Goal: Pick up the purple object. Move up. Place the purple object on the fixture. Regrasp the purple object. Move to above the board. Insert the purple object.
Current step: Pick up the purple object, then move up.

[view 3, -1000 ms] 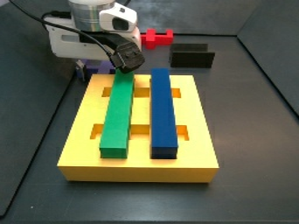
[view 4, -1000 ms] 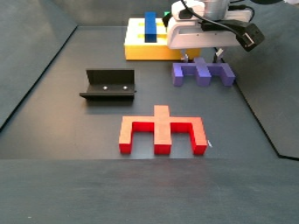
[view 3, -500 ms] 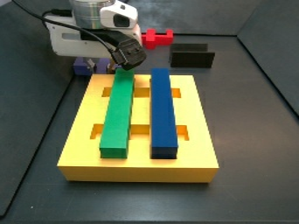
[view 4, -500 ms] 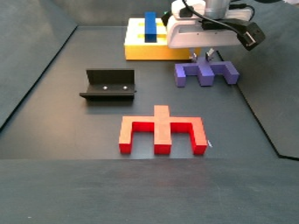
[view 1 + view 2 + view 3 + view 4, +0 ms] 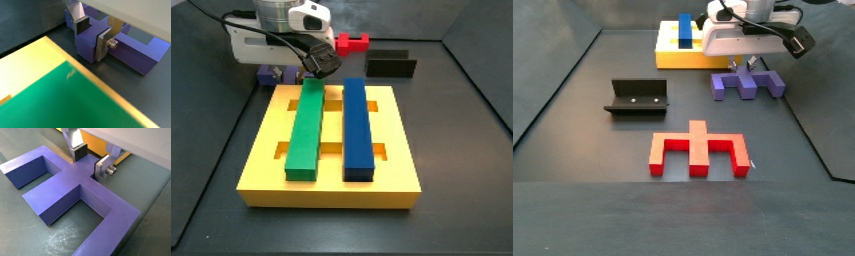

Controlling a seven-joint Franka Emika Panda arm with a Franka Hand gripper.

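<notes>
Lab robot test cell: dark grey walled enclosure floor (image 5: 593, 120), black L-shaped fixture (image 5: 637, 97), yellow slotted board (image 5: 331, 150), plain coloured test blocks. Claw (image 5: 90, 160) down over purple object (image 5: 67, 185), beside the board.

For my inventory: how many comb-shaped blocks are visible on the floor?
2. The purple object lies beside the board, under the hand; the red block lies nearer the camera.
</notes>
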